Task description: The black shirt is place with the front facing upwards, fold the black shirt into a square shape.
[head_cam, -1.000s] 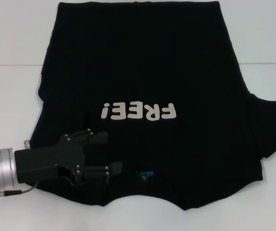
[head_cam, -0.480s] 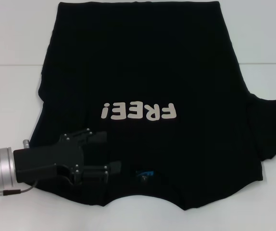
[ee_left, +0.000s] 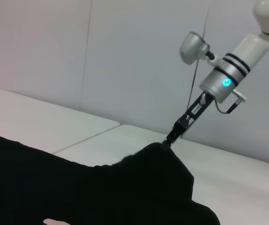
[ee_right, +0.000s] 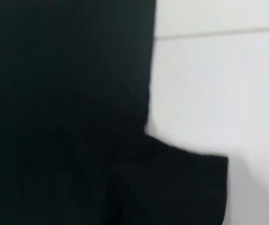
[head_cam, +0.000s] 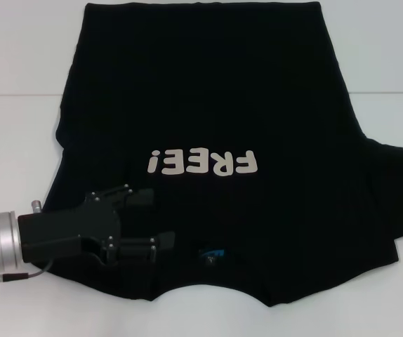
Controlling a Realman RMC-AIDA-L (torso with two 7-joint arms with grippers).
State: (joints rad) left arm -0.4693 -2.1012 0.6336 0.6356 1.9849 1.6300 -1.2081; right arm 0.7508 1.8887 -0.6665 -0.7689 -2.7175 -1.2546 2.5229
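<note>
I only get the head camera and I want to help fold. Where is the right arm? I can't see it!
Observer: The left wrist view shows it. The right gripper is at the tip of the shirt sleeve.
Operator: Is it holding the sleeve? My left gripper is just open over the shirt.
Observer: It looks so. Its jaws are shut on the sleeve tip, and the cloth rises in a peak above the table.
Operator: Is the arm switched on?
Observer: I can't say for sure, but a blue-green light glows on its wrist.
</note>
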